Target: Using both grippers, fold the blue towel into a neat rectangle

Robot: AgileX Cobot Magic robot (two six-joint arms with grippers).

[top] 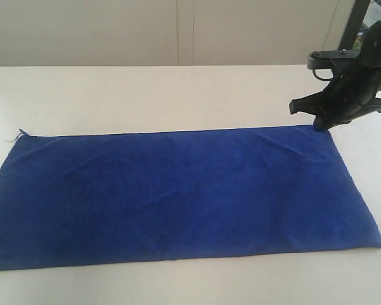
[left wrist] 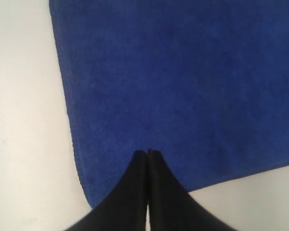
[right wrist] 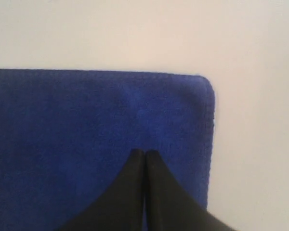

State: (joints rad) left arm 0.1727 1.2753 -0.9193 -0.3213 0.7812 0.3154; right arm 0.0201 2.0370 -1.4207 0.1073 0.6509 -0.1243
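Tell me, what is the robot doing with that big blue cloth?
The blue towel lies flat, unfolded, on the white table. The right gripper is shut with its tips at the towel's far right corner. The left gripper is shut near another corner. Nothing is folded yet.

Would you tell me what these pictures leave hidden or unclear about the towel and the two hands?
Left hand: outside the exterior view; the left wrist view shows only its shut tips.
Towel: its lower left corner is cut off by the exterior view's left edge.
Grip: whether the left or the right hand pinches cloth is hidden by their own shut fingers in both wrist views.
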